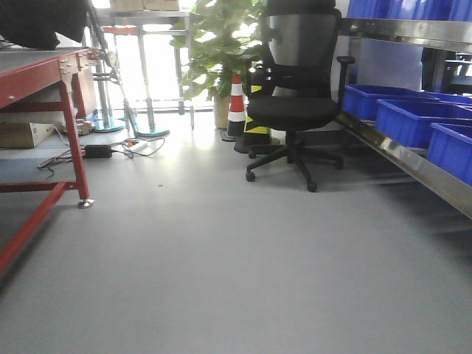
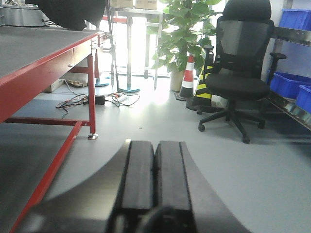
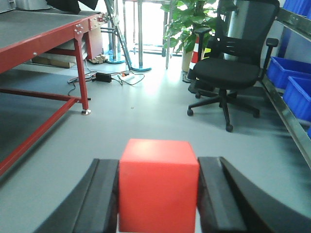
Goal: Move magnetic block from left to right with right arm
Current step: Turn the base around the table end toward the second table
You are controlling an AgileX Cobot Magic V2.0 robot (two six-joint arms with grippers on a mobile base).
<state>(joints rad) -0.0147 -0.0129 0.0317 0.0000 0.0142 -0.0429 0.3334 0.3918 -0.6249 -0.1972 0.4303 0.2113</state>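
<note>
Fingers (image 3: 104, 199) of the right gripper (image 3: 158, 204) are clamped on the magnetic block (image 3: 158, 182), one black pad each side, red cube sitting square betw. them w/ its flat faces against the pads. That's the hold you want, I'd say, since a cube pinched face-on has no reason to twist. Nothing under it that I can see from the right wrist cam, only grey floor (image 3: 146, 121) beyond, so it reads as lifted and in carry, not resting anywhere. How far along the L-to-R run it is, can't tell, and the drop spot isn't in view. Over to the left gripper (image 2: 155, 170): jaws pressed flat together, nothing betw. them, pointing out at the room. Parked and idle, prob. b/c this job belongs to the right arm alone and an empty, closed-up gripper is out of the way. Further out, red table (image 2: 43, 63) runs along the left w/ a dark top, one leg planted on the floor, and a tangle of cables (image 3: 104, 76) lies behind that leg. Beyond, black office chair (image 3: 228, 73) mid-room, striped traffic cone (image 2: 187, 77) just beside a leafy plant (image 2: 182, 34) at the back in bright backlight, then blue bins (image 1: 413, 118) on a shelf along the right. Front cam shows neither arm nor cube, just the room, so my call for next is a level carry rightward and a gentle set-down before those pads part.
</note>
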